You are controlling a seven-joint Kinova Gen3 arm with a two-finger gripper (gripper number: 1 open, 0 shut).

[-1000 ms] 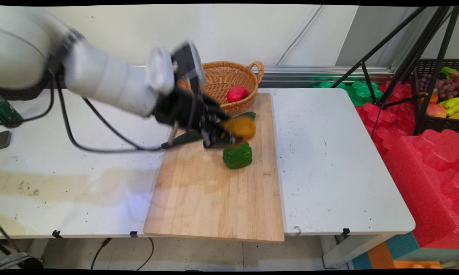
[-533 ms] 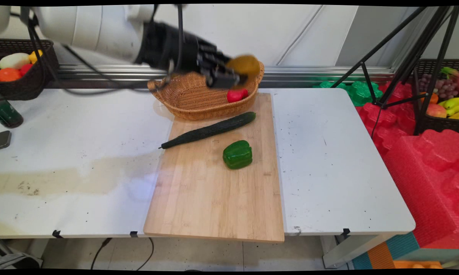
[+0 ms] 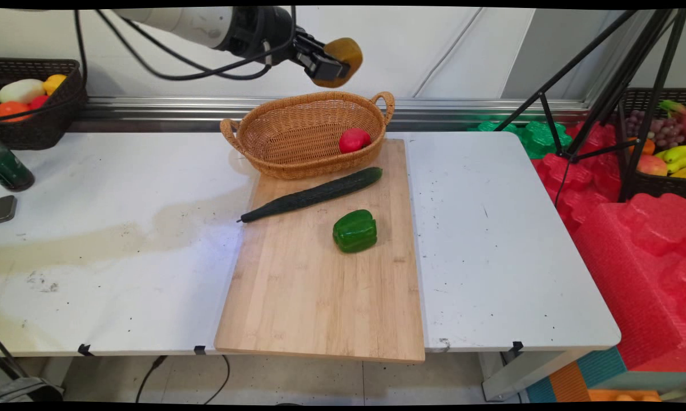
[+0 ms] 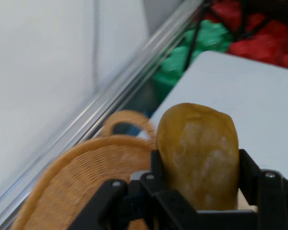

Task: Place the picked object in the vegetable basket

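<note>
My gripper [image 3: 333, 61] is raised high above the wicker basket [image 3: 297, 134], shut on a yellow-brown potato [image 3: 343, 54]. In the hand view the potato [image 4: 198, 151] fills the space between the two black fingers [image 4: 247, 170], with the basket's rim [image 4: 81, 165] below and to the left. A red round fruit [image 3: 354, 140] lies inside the basket at its right end. On the wooden cutting board [image 3: 320, 285] lie a long dark cucumber [image 3: 313, 194] and a green bell pepper [image 3: 355, 230].
A dark basket of fruit [image 3: 32, 103] stands at the back left, with a dark green bottle [image 3: 10, 166] near it. Red and green foam blocks [image 3: 634, 228], a black tripod [image 3: 617, 85] and another fruit basket [image 3: 662, 148] are off the table's right side.
The gripper has lifted the potato from the cutting board beside the cucumber, up and back, to a spot high over the basket. The cucumber has come into full view.
</note>
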